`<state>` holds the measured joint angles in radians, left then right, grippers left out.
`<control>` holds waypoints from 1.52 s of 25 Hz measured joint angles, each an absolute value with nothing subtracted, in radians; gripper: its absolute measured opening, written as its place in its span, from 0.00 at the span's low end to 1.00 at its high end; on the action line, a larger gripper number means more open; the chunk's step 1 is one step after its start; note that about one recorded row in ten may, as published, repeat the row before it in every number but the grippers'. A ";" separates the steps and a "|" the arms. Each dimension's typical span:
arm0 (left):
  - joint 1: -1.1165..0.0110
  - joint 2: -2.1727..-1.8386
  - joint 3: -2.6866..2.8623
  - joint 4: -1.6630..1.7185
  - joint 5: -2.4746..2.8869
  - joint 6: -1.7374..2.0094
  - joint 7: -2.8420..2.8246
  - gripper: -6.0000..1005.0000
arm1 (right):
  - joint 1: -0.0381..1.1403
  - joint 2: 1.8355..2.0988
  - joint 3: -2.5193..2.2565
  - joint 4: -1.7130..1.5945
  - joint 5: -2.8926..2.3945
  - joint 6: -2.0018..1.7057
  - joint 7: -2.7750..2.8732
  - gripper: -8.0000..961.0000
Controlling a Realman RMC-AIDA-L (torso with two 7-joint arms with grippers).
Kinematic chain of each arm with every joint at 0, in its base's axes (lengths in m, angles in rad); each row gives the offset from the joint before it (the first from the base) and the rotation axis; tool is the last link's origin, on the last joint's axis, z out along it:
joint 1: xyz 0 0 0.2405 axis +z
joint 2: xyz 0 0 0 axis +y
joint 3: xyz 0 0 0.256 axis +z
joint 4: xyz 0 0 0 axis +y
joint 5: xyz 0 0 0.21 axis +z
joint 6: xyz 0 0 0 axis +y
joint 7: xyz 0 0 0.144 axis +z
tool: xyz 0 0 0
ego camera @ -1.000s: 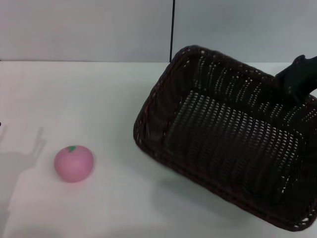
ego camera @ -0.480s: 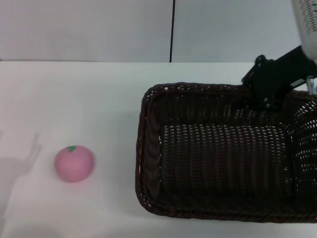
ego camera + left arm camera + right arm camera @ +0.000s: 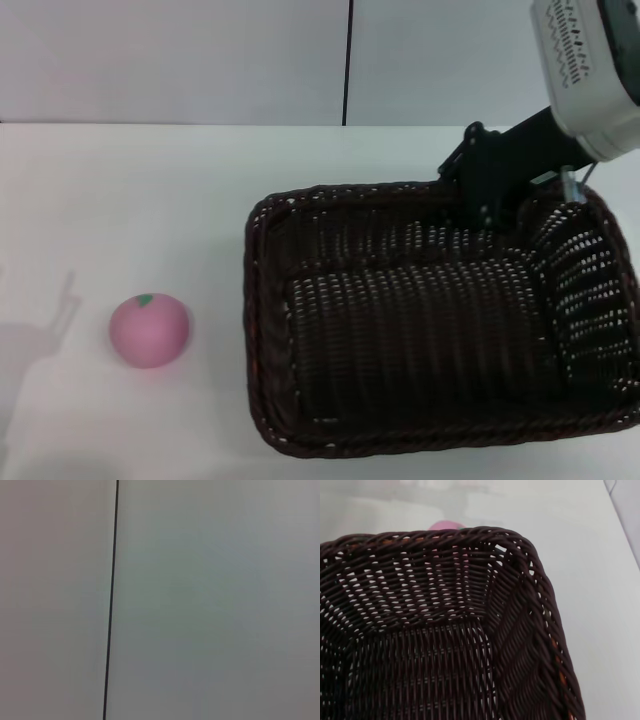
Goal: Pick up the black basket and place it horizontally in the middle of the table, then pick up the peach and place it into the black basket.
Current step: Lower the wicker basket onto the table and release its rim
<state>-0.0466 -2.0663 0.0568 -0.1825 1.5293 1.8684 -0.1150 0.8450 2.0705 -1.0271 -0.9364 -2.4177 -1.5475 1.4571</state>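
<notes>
The black basket point(image 3: 420, 330) lies level at the right-centre of the white table point(image 3: 150, 200), its long side running left to right. My right gripper point(image 3: 489, 203) comes in from the upper right and is shut on the basket's far rim. I cannot tell whether the basket rests on the table. The right wrist view shows the basket's inside and a rounded corner point(image 3: 515, 580). The pink peach point(image 3: 149, 330) sits on the table to the basket's left, apart from it, and peeks over the rim in the right wrist view point(image 3: 447, 525). My left gripper is out of view.
A grey wall with a vertical black seam point(image 3: 350, 60) stands behind the table; the left wrist view shows only this wall point(image 3: 200, 600). An arm's shadow point(image 3: 40, 330) falls on the table left of the peach. Bare table lies between the peach and the basket.
The basket has turned from a slanted pose to level and has shifted left. My right gripper has moved left with it on the far rim. The peach has not moved.
</notes>
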 joint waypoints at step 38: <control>-0.040 -2.061 0.208 -0.085 1.529 1.881 -0.181 0.84 | 0.656 2.076 -1.077 -1.048 -2.114 -1.466 1.398 0.53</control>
<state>-0.0397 -2.0611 0.2081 -0.0850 1.5294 1.8809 -0.1812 0.6561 2.0755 -1.0774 -1.0484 -2.1140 -1.4660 1.3978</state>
